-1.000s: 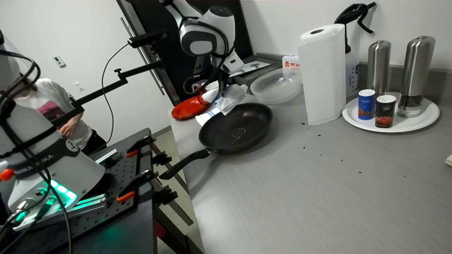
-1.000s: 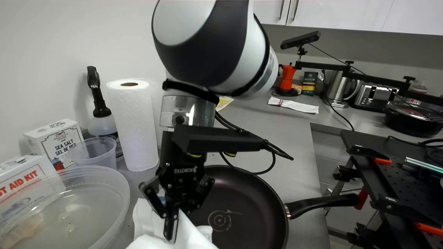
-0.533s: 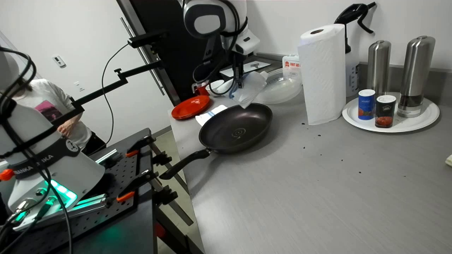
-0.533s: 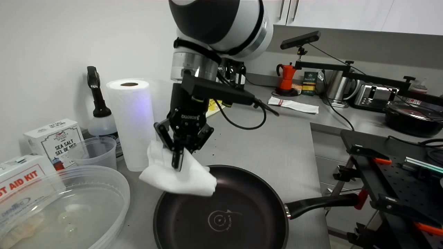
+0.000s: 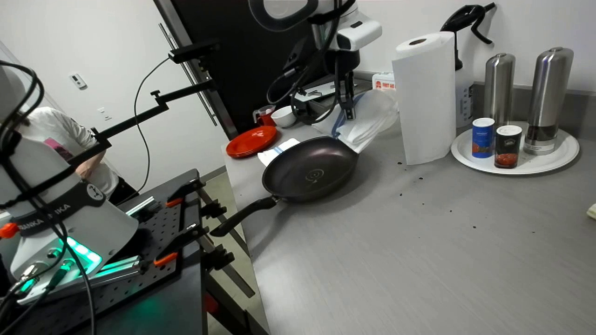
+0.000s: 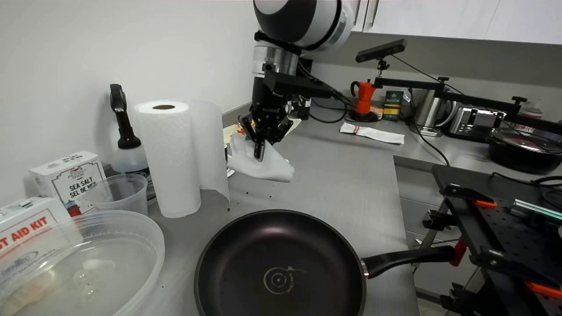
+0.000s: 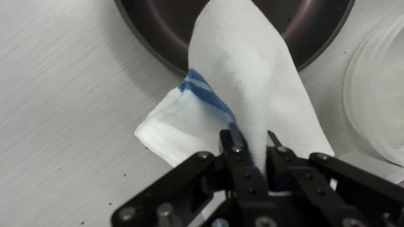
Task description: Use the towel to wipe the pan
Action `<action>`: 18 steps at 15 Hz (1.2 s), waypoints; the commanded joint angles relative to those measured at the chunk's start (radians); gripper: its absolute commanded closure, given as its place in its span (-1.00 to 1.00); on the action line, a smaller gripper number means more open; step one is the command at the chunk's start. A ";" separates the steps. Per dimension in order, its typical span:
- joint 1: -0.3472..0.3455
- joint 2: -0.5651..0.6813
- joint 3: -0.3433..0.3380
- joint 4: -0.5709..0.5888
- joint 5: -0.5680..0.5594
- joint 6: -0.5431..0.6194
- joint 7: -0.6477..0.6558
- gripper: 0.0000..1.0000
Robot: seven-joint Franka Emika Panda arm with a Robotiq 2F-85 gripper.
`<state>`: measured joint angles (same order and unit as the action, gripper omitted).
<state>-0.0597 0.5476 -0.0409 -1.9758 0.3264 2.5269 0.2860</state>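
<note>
The towel, white with blue stripes, hangs bunched from my gripper; it shows in both exterior views point(image 5: 370, 122) point(image 6: 275, 166) and in the wrist view point(image 7: 240, 53). My gripper point(image 5: 349, 111) point(image 6: 260, 151) point(image 7: 250, 135) is shut on it, with cloth pinched between the fingers. The towel is in the air, off the pan's inside. The black frying pan point(image 5: 298, 167) point(image 6: 272, 250) point(image 7: 165, 22) lies flat on the counter, its long handle pointing past the counter edge. In the wrist view the towel hides part of the pan's rim.
A paper towel roll point(image 5: 426, 102) with a loose sheet point(image 6: 210, 149) stands near the towel. A clear plastic tub point(image 6: 88, 263) is beside the pan. Another white cloth with blue stripes point(image 5: 274, 151) and a red dish point(image 5: 251, 141) lie behind the pan. A plate of shakers point(image 5: 535, 167) stands further along.
My gripper has carried the towel away from the pan's edge, up and across, toward the paper towel roll and the far counter. The pan has not moved.
</note>
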 commanded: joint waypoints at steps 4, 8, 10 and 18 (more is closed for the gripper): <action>-0.009 0.047 -0.117 0.027 -0.103 -0.005 0.055 0.93; -0.042 0.097 -0.119 0.037 -0.081 0.026 0.037 0.93; -0.047 0.125 -0.122 0.040 -0.081 0.069 0.040 0.93; -0.055 0.239 -0.158 0.070 -0.079 0.141 0.089 0.93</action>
<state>-0.1133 0.7468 -0.1877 -1.9343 0.2503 2.6528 0.3400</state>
